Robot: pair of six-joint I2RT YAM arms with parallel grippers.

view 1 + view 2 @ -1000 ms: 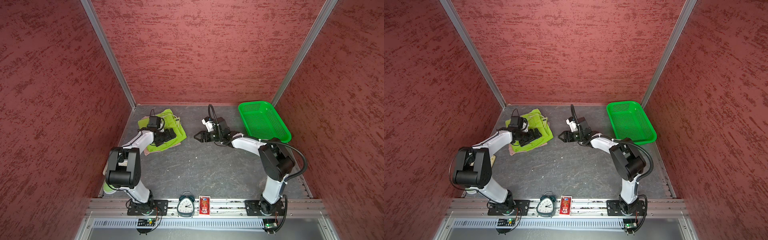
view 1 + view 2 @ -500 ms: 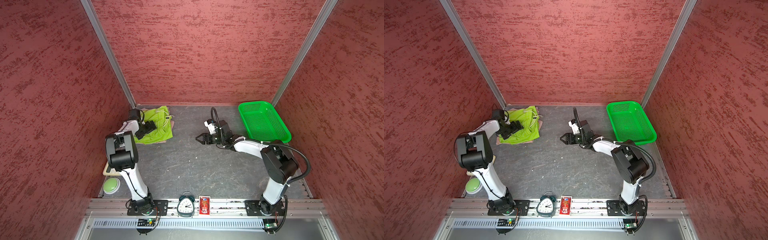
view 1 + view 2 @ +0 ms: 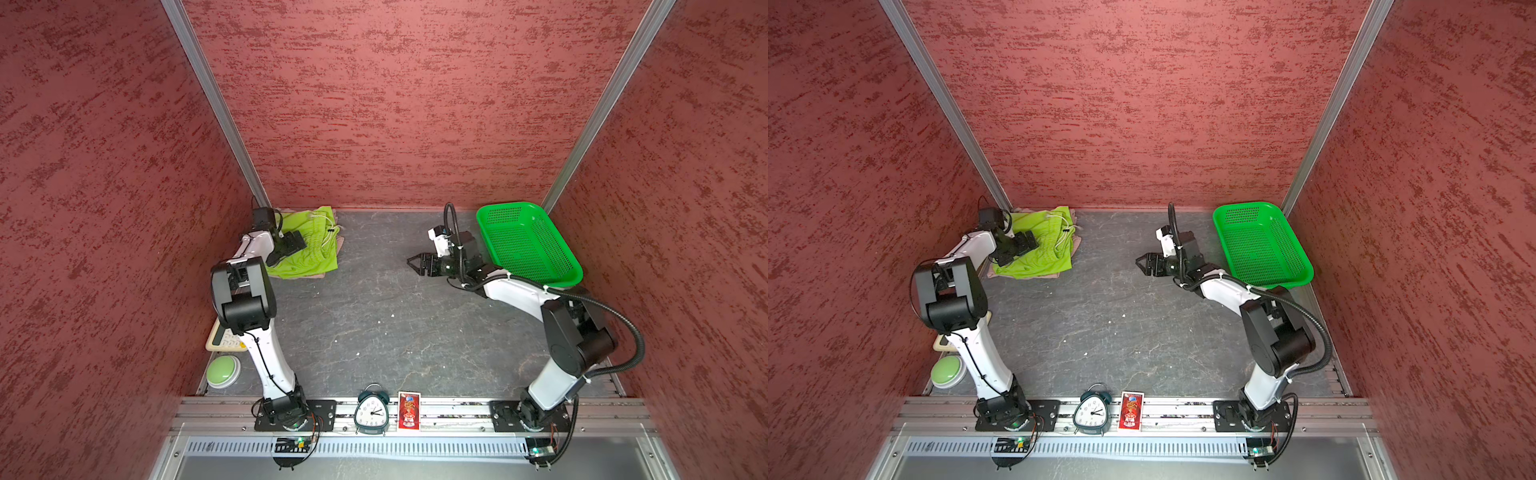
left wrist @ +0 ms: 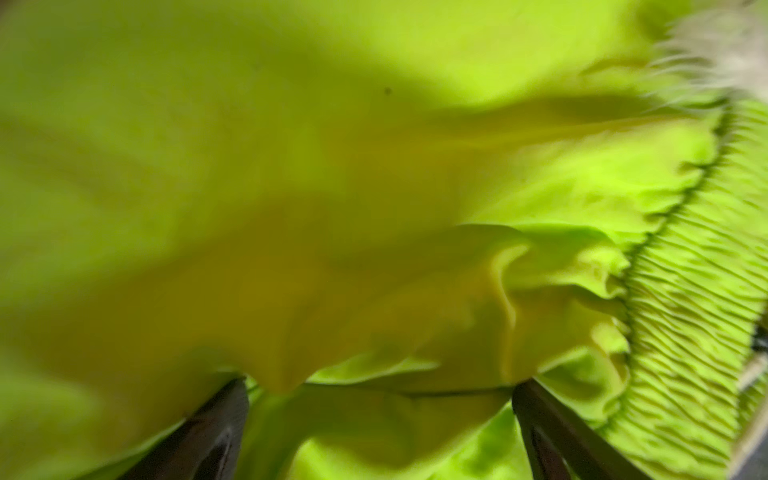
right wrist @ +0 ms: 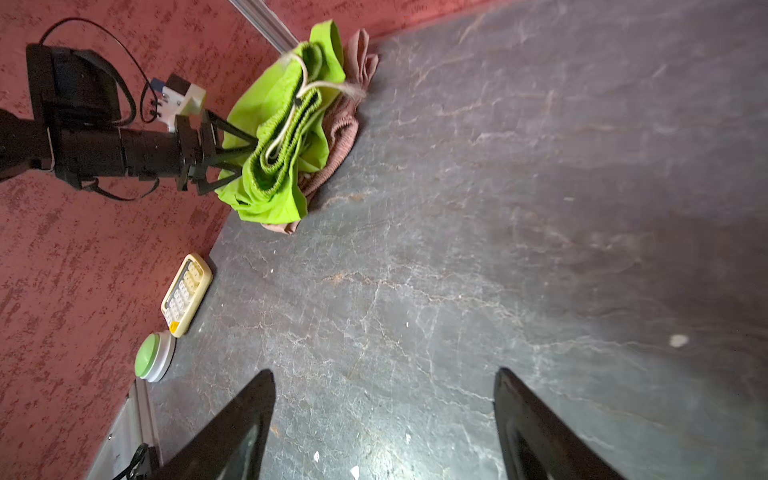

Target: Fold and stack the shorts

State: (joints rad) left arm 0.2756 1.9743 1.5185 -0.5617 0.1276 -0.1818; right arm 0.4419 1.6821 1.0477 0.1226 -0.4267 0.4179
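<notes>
The lime green shorts [image 3: 312, 249] [image 3: 1045, 254] [image 5: 282, 124] lie folded on top of the pink shorts [image 3: 339, 244] [image 3: 1076, 245] [image 5: 341, 129] in the table's back left corner. Only the pink pair's edges show. My left gripper [image 3: 286, 251] [image 3: 1017, 251] [image 4: 380, 382] [image 5: 245, 160] is open and rests on the green fabric [image 4: 374, 208], which bunches between its wide-set fingers. My right gripper [image 3: 413, 266] [image 3: 1140, 264] [image 5: 384, 374] hangs open and empty over bare table, right of the middle.
A bright green perforated basket [image 3: 511, 205] [image 3: 1246, 206] stands at the back right, close behind the right arm. A keypad [image 3: 219, 337] [image 5: 187, 293] and a green push button [image 3: 223, 371] [image 5: 151, 357] lie by the left wall. A clock [image 3: 372, 409] and a red card [image 3: 408, 411] stand at the front rail.
The left gripper has slid the stacked shorts left into the back corner, and the arm has folded back. The right gripper has drawn back to the right and opened wider.
</notes>
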